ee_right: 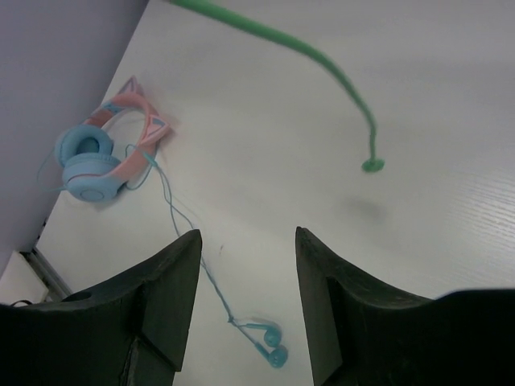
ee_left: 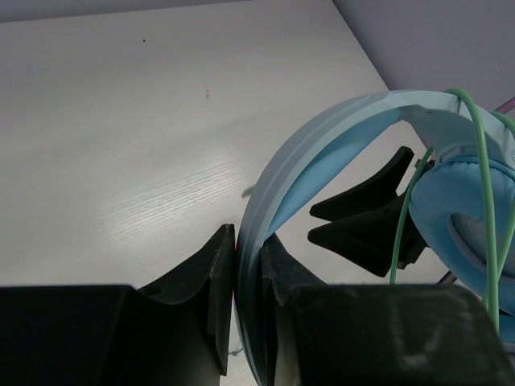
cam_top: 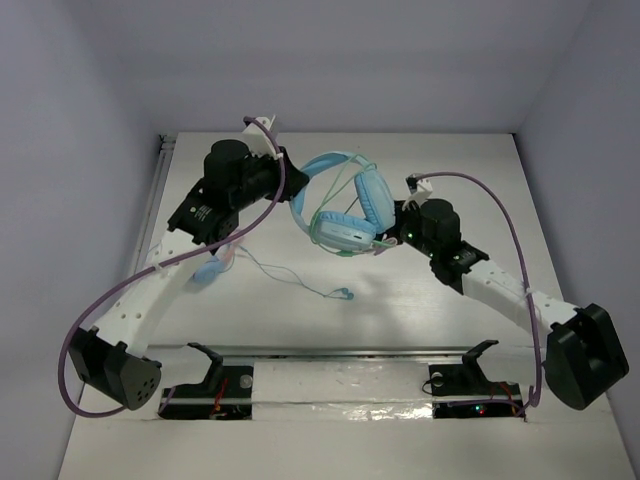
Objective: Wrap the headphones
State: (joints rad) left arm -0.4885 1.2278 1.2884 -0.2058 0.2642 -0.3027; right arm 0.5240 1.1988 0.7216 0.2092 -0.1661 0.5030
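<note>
The left end effector [ee_left: 247, 241] is closed tight on the padded band of the light blue headphones [cam_top: 372, 196], with one finger on each face of the band. It holds them up off the worktop [cam_top: 450, 330], towards the far middle of it. Gripping the band leaves both ear cups and the cord free, which seems to be the point: the set hangs where the other arm can work around it.

The thin green cable [ee_left: 483, 161] already runs over the band and down across the near ear cup in a couple of strands, so I judge the wrapping to be partly done. Its loose tail hangs in the right wrist view, with the plug [ee_right: 372, 165] dangling above the worktop.

The right end effector [ee_right: 247, 237] is partly open and holds nothing. It sits just beside the ear cups, pointed at them. The next move probably calls for it to catch that loose tail and carry it round again. The risk is that the slack strands slip off the cup.

The cat-ear headphones [ee_right: 105, 153] and the earbuds [ee_right: 269, 350] lie on the worktop below, well apart from the work.
</note>
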